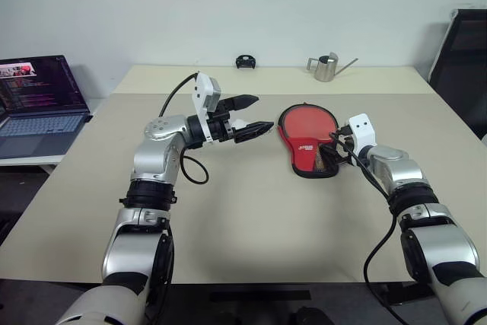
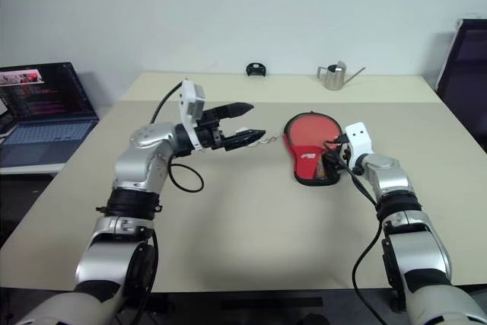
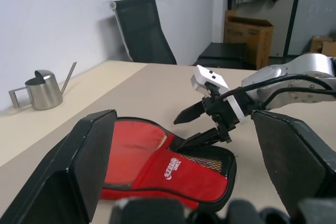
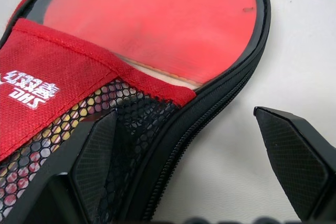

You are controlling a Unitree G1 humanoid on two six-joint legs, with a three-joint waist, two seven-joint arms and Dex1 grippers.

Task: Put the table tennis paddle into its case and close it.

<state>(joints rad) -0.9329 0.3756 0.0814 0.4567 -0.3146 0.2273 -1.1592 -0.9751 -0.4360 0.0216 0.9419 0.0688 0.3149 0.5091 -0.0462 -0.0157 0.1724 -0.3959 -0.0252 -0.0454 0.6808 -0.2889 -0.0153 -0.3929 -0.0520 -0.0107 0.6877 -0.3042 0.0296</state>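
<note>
Light's even and soft, diffuse from overhead, no hard glare on the table point(image 1: 251, 218). Shadows under my arms are faint and blurry-edged. Head views are sharp across the frame, slight bowing at the edges. On my left wrist view my own fingers point(image 3: 79, 166) are close and soft. Right wrist view: case point(image 4: 79, 77) weave crisp, red rubber slightly hazy.

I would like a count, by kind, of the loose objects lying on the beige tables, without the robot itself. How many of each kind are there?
Round red rubber-faced table tennis paddle, lying in the case: 1
Red and black fabric zip case, unzipped: 1
Silver metal watering can: 1
Small black object at the far edge: 1
Open laptop: 1
Small white object on a metal chain: 1
Total: 6
</note>
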